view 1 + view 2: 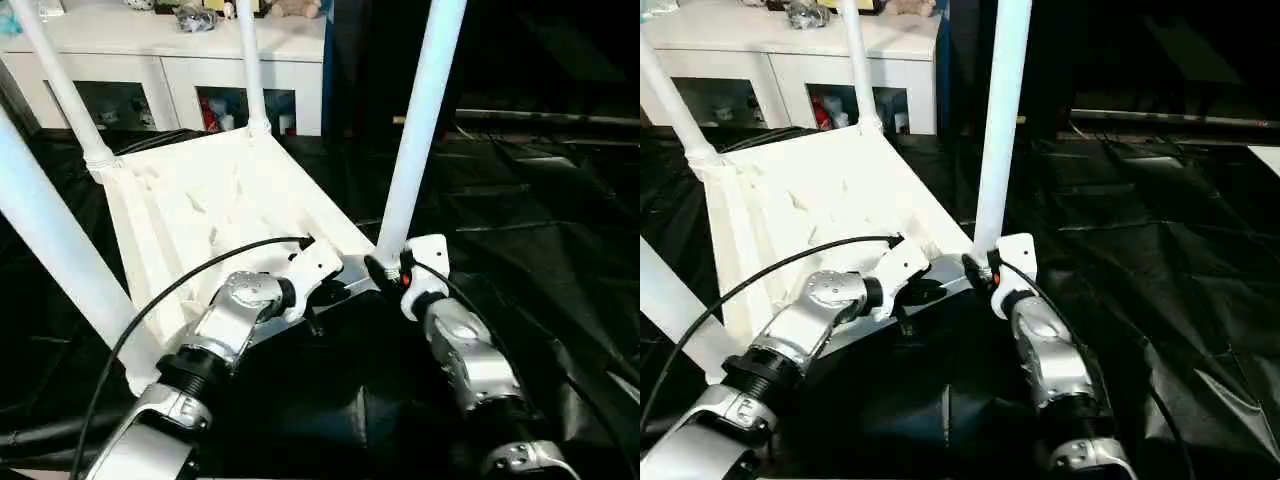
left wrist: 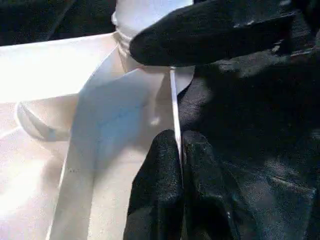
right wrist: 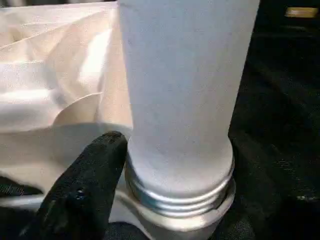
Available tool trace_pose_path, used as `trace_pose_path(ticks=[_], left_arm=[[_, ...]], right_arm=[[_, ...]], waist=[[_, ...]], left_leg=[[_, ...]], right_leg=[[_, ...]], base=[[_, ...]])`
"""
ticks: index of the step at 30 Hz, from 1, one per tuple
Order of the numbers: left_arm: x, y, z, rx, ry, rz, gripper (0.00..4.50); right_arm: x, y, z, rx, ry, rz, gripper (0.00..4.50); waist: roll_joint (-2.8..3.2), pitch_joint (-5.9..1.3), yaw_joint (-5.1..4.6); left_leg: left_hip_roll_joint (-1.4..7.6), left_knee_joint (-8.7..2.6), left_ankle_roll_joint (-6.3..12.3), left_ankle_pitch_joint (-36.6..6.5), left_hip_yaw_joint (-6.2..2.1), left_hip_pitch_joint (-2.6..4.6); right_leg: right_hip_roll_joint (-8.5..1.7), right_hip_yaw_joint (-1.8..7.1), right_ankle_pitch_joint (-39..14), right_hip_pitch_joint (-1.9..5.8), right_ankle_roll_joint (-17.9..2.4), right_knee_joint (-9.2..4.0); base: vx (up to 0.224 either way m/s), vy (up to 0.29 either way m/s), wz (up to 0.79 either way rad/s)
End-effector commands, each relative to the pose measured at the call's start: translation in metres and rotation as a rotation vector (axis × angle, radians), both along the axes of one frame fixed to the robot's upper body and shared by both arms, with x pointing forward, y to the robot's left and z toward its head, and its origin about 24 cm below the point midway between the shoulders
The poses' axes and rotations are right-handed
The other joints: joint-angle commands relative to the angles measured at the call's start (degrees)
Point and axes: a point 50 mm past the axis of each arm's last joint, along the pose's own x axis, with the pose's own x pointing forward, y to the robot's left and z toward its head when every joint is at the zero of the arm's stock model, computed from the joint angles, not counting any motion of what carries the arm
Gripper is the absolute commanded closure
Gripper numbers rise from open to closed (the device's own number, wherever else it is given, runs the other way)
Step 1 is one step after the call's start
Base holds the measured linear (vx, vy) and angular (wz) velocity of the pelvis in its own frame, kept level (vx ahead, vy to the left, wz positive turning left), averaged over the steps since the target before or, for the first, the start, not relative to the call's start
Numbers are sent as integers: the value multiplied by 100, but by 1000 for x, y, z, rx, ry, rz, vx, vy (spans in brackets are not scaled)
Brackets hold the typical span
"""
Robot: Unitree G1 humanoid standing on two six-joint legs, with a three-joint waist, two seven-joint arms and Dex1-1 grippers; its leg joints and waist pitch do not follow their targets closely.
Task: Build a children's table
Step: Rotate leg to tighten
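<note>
Lying upside down on black sheeting (image 1: 560,260), the white plastic rectangular tabletop (image 1: 200,210) points its white tapered tube legs (image 1: 420,120) upward (long axes near vertical). Left gripper (image 2: 179,150) pinches the rim; right gripper (image 1: 385,272) straddles a leg base, fingers apart.

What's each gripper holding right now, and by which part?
Left gripper pinches the table top by its thin raised rim. Right gripper is at the base of the near leg; grip unclear.

Left pincer (image 2: 181,165) closed, right pincer (image 1: 385,272) spread.
</note>
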Motion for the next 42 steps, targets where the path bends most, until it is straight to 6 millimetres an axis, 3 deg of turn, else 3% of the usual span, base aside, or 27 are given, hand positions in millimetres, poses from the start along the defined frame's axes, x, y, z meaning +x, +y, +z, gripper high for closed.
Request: trace_pose_path(ticks=[1, 2, 4, 6, 8, 13, 15, 22, 30, 34, 35, 38, 39, 41, 42], left_arm=[[-15, 7, -17, -12, 73, -71, 450], [-16, 10, -17, -14, 79, -77, 450], [-23, 21, -15, -43, 88, -146, 450], [-26, 26, -14, -50, 107, -175, 450], [-28, 30, -14, -51, 114, -192, 450], [-39, 42, -10, -75, 175, -266, 450], [-40, 46, -10, -76, 182, -267, 450], [-41, 51, -10, -67, 183, -257, 450], [-42, 50, -10, -65, 187, -257, 450], [-40, 46, -15, -47, 183, -223, 450], [-39, 44, -17, -41, 178, -201, 450], [-28, 20, -26, -32, 142, -74, 450], [-26, 13, -28, -27, 134, -41, 450], [-22, 1, -31, -23, 128, 9, 450], [-20, -7, -32, -22, 120, 35, 450]], right_arm=[[-6, 19, 12, 21, -40, 259, 73], [-6, 17, 13, 16, -44, 279, 64], [-9, 5, 17, -34, -51, 401, 53], [-12, -1, 19, -57, -48, 460, 53], [-12, -5, 21, -68, -49, 487, 53], [-14, -15, 24, -84, -30, 576, 53], [-14, -17, 22, -90, -13, 600, 53], [-16, -19, 17, -96, 15, 616, 95], [-16, -16, 17, -57, 13, 601, 166], [-12, -13, 10, -56, 10, 463, 175], [-12, -12, 6, -58, 19, 419, 175], [-14, 5, -15, -24, 78, 188, 176], [-13, 9, -17, -16, 91, 108, 177], [-11, 17, -21, -2, 117, 1, 177], [-10, 22, -23, -6, 131, -40, 178]], waist=[[-100, -180, 21], [-104, -191, 5], [-99, -210, 9], [-105, -222, 21], [-101, -216, 21], [-81, -238, 43], [-73, -237, 36], [-103, -217, 35], [-92, -233, 25], [-88, -206, 0], [-96, -188, -19], [-101, -157, -32], [-106, -153, -35], [-83, -133, -29], [-87, -132, -44]], left_leg=[[298, -409, 314, -1580, -141, -18], [294, -408, 392, -1375, -145, -80], [293, -375, 440, -1233, -126, -58], [298, -352, 514, -1043, -125, -86], [309, -329, 632, -929, -88, -51], [328, -311, 661, -771, -86, -40], [328, -294, 725, -614, -76, -35], [326, -306, 592, -883, -69, -25], [317, -281, 662, -686, -65, -27], [319, -308, 566, -859, -69, -26], [314, -333, 455, -1055, -79, -31], [315, -366, 132, -1457, -90, 39], [312, -401, 52, -1535, -115, 17], [309, -408, 6, -1822, -115, 76], [300, -419, -40, -1934, -128, 67]], right_leg=[[-322, 219, -1754, 112, -946, -538], [-305, 200, -1509, 153, -995, -496], [-316, 208, -1348, 143, -1061, -490], [-310, 200, -1063, 167, -1129, -446], [-289, 202, -741, 124, -1301, -417], [-282, 185, -341, 143, -1511, -337], [-262, 181, 67, 144, -1621, -293], [-293, 198, -461, 147, -1524, -342], [-281, 193, -77, 159, -1600, -300], [-281, 195, -399, 137, -1563, -338], [-285, 195, -778, 134, -1491, -372], [-315, 237, -1673, 85, -1233, -473], [-304, 227, -1885, 98, -1101, -481], [-301, 241, -2204, 27, -973, -536], [-301, 245, -2360, 26, -906, -548]], base=[[0, 0, 0], [0, 0, 0], [0, 0, 0], [0, 0, 0], [0, 0, 0], [0, 0, 0], [0, 0, 0], [0, 0, 0], [0, 0, 0], [0, 0, 0], [0, 0, 0], [0, 0, 0], [0, 0, 0], [0, 0, 0], [0, 0, 0]])
